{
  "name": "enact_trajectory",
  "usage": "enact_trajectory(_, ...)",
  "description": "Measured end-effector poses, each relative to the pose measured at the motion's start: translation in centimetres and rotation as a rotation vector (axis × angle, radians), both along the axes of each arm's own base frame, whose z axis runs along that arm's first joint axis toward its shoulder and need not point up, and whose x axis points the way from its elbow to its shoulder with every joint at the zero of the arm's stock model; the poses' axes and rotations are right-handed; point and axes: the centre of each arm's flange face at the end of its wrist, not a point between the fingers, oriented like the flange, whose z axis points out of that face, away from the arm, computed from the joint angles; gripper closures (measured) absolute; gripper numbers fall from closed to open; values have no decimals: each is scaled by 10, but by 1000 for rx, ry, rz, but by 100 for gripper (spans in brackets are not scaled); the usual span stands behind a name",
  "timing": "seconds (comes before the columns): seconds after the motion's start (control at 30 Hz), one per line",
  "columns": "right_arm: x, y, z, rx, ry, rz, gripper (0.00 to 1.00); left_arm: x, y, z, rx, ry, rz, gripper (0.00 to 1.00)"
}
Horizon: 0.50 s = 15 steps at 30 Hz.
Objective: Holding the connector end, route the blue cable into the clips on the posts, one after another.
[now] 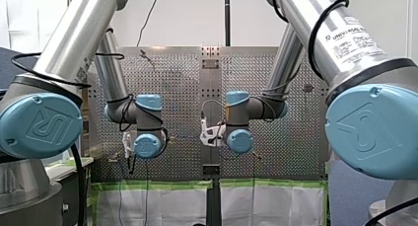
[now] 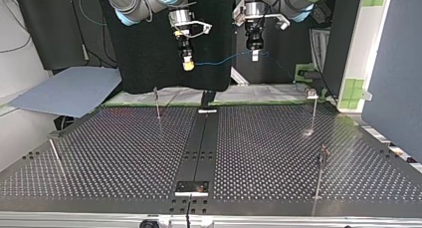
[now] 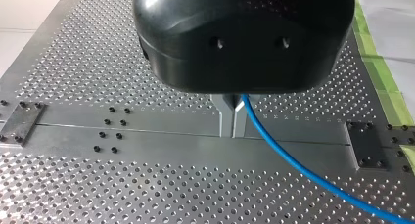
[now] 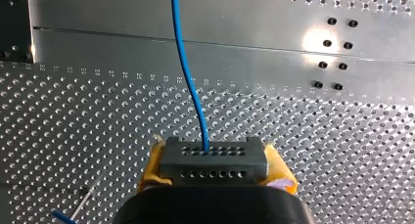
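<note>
The blue cable [image 2: 226, 59] hangs in the air between my two grippers, well above the perforated table [image 2: 124, 153]. My right gripper [image 2: 188, 63], at the top view's left, is shut with its yellow pads [image 4: 152, 168] on a dark grey connector block [image 4: 214, 158]. The blue cable [image 4: 188, 72] leaves that block and runs ahead. My left gripper [image 3: 233, 133] has its metal fingers shut on the blue cable [image 3: 293, 165], which trails off to one side. In the top view my left gripper [image 2: 254, 54] sits at the right.
Thin posts with clips stand on the table: one far left of centre [image 2: 157, 102], one far right [image 2: 314, 111], one near right [image 2: 321, 173], and a leaning one near left [image 2: 54, 153]. A central rail [image 2: 199, 143] runs along the table. A grey sheet [image 2: 69, 91] lies beyond the table's far left.
</note>
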Motion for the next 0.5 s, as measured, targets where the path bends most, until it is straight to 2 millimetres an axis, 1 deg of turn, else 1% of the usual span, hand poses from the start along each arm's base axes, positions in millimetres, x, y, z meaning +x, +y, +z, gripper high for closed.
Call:
enact_trajectory(0.33,0,0,0,1,2,0,100,0,0,0,1,0,-1,100)
enact_trajectory(0.5,-1,8,-16,33,44,5,100,0,0,0,2,0,-1,100)
